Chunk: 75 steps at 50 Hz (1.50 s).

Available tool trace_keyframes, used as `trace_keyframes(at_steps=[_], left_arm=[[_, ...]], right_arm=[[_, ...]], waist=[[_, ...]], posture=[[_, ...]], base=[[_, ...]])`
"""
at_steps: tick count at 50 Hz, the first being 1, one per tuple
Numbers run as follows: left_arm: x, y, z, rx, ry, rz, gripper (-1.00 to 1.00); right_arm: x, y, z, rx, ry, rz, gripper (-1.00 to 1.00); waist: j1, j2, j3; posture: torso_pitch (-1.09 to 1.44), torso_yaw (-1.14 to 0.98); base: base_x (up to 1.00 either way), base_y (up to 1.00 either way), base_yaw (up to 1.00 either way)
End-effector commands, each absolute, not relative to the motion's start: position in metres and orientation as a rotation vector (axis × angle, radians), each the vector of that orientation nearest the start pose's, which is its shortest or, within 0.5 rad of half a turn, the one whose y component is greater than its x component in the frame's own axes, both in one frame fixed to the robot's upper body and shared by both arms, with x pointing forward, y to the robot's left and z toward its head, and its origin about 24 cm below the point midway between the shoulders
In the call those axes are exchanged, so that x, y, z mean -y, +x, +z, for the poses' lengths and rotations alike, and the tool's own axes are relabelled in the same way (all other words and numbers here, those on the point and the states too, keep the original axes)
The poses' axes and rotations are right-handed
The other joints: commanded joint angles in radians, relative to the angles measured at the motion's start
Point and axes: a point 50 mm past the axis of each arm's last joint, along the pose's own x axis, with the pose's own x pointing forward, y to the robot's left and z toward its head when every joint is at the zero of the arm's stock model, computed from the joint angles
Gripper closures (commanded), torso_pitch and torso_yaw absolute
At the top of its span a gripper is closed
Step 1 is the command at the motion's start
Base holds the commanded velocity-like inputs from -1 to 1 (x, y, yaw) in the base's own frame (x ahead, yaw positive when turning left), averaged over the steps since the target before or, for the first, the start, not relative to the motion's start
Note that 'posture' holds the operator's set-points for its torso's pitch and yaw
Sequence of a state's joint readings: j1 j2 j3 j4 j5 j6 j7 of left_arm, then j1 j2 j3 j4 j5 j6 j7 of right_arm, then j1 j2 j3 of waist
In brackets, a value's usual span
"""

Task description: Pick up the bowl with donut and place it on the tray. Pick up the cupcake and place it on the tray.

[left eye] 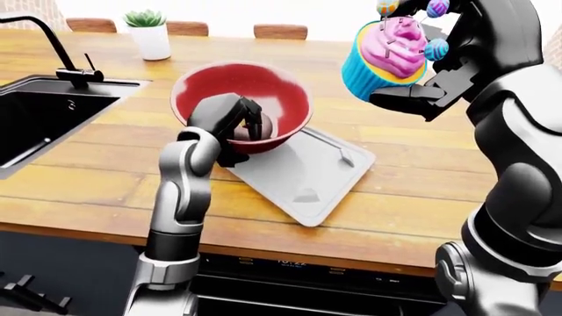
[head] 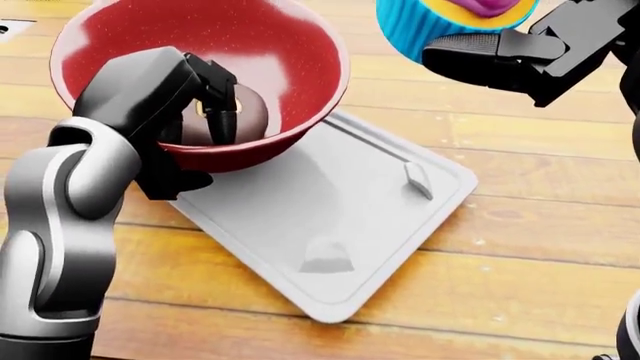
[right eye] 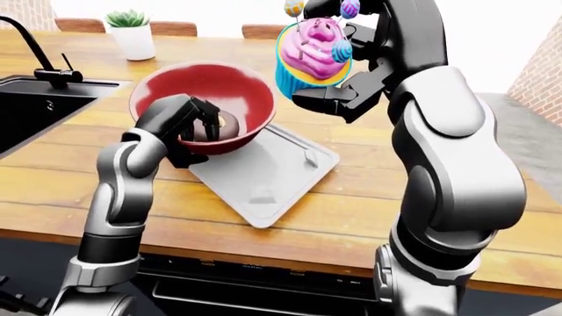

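Observation:
A red bowl with a brown donut inside hangs tilted over the upper left end of the white tray. My left hand is shut on the bowl's near rim, fingers inside and thumb beneath. A large cupcake with a blue wrapper and pink frosting is held up in the air at the upper right, above the wooden counter past the tray. My right hand is shut on its underside and side.
A black sink with a faucet lies at the left in the left-eye view. A white pot with a green plant stands near the counter's far edge. Chair backs show beyond it.

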<state>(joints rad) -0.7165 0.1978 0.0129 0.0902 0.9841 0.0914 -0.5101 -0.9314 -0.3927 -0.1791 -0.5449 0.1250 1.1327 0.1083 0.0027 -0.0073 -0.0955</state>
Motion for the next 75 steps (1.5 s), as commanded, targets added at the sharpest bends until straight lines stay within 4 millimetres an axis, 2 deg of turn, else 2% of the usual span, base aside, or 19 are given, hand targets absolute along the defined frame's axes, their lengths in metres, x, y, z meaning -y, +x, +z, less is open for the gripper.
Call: trace_keyframes(at_steps=[1, 3, 6, 9, 10, 16, 19, 22, 23, 24, 30, 36, 37, 38, 44, 50, 58, 65, 75], left_arm=[[-0.130, 0.346, 0.236, 0.354, 1.226, -0.120, 0.87], [-0.129, 0.345, 0.234, 0.351, 1.227, -0.124, 0.90], [-0.128, 0.345, 0.233, 0.349, 1.227, -0.130, 0.84], [-0.128, 0.345, 0.231, 0.348, 1.228, -0.135, 0.58], [-0.128, 0.345, 0.230, 0.348, 1.229, -0.136, 0.56], [-0.127, 0.345, 0.229, 0.350, 1.231, -0.139, 0.18], [-0.127, 0.344, 0.229, 0.349, 1.232, -0.143, 0.11], [-0.126, 0.342, 0.230, 0.352, 1.234, -0.145, -0.08], [-0.126, 0.341, 0.230, 0.353, 1.236, -0.146, -0.32], [-0.125, 0.340, 0.231, 0.355, 1.237, -0.149, -0.39], [-0.122, 0.336, 0.232, 0.363, 1.245, -0.160, -0.49], [-0.128, 0.318, 0.237, 0.375, 1.224, -0.151, -0.71], [-0.131, 0.312, 0.239, 0.377, 1.208, -0.149, -0.90], [-0.134, 0.306, 0.242, 0.383, 1.200, -0.139, -0.95], [-0.147, 0.276, 0.262, 0.422, 1.127, -0.105, -1.00], [-0.162, 0.245, 0.289, 0.470, 1.017, -0.050, -1.00], [-0.175, 0.219, 0.298, 0.500, 0.974, -0.001, -1.00], [-0.183, 0.213, 0.302, 0.510, 0.957, 0.027, -1.00], [-0.184, 0.215, 0.302, 0.506, 0.952, 0.036, -1.00]], right_arm=[[0.169, 0.272, 0.341, 0.449, -0.223, 0.045, 1.00], [0.169, 0.272, 0.341, 0.449, -0.222, 0.045, 1.00], [0.170, 0.273, 0.340, 0.449, -0.222, 0.045, 1.00], [0.170, 0.273, 0.340, 0.450, -0.220, 0.043, 1.00], [0.170, 0.273, 0.340, 0.450, -0.219, 0.043, 1.00], [0.171, 0.273, 0.340, 0.451, -0.218, 0.042, 1.00], [0.170, 0.272, 0.341, 0.452, -0.218, 0.042, 1.00], [0.170, 0.272, 0.341, 0.452, -0.219, 0.041, 1.00], [0.171, 0.272, 0.340, 0.452, -0.218, 0.041, 1.00], [0.170, 0.272, 0.340, 0.452, -0.218, 0.041, 1.00], [0.172, 0.272, 0.341, 0.453, -0.216, 0.038, 1.00], [0.172, 0.270, 0.342, 0.454, -0.215, 0.039, 1.00], [0.172, 0.270, 0.341, 0.453, -0.214, 0.039, 1.00], [0.172, 0.269, 0.340, 0.452, -0.215, 0.040, 1.00], [0.171, 0.263, 0.339, 0.450, -0.204, 0.053, 1.00], [0.166, 0.257, 0.333, 0.447, -0.188, 0.079, 1.00], [0.160, 0.245, 0.312, 0.450, -0.157, 0.098, 1.00], [0.158, 0.244, 0.296, 0.448, -0.130, 0.089, 1.00], [0.160, 0.246, 0.276, 0.415, -0.131, 0.082, 1.00]], waist=[[0.000, 0.000, -0.025], [0.000, 0.000, -0.025], [-0.001, 0.000, -0.026], [-0.001, 0.000, -0.027], [0.000, 0.000, -0.027], [0.000, 0.000, -0.027], [0.000, -0.001, -0.028], [0.000, -0.001, -0.028], [0.000, 0.000, -0.027], [-0.001, -0.001, -0.027], [0.000, -0.001, -0.028], [-0.001, 0.000, -0.028], [-0.002, 0.000, -0.027], [-0.002, 0.001, -0.026], [-0.003, 0.003, -0.021], [0.001, 0.006, -0.015], [0.005, 0.008, -0.009], [0.006, 0.010, -0.008], [0.007, 0.009, -0.015]], posture=[[-0.20, 0.00], [-0.20, 0.00], [-0.20, 0.00], [-0.20, 0.00], [-0.20, 0.00], [-0.20, 0.00], [-0.20, 0.00], [-0.20, 0.00], [-0.20, 0.00], [-0.20, 0.00], [-0.20, 0.00], [-0.20, 0.00], [-0.20, 0.00], [-0.20, 0.00], [-0.20, 0.00], [-0.20, 0.00], [-0.20, 0.00], [-0.20, 0.00], [-0.20, 0.00]], base=[[0.00, 0.00, 0.00], [0.00, 0.00, 0.00], [0.00, 0.00, 0.00], [0.00, 0.00, 0.00], [0.00, 0.00, 0.00], [0.00, 0.00, 0.00], [0.00, 0.00, 0.00], [0.00, 0.00, 0.00], [0.00, 0.00, 0.00], [0.00, 0.00, 0.00], [0.00, 0.00, 0.00], [0.00, 0.00, 0.00], [0.00, 0.00, 0.00], [0.00, 0.00, 0.00], [0.00, 0.00, 0.00], [0.00, 0.00, 0.00], [0.00, 0.00, 0.00], [0.00, 0.00, 0.00], [0.00, 0.00, 0.00]])
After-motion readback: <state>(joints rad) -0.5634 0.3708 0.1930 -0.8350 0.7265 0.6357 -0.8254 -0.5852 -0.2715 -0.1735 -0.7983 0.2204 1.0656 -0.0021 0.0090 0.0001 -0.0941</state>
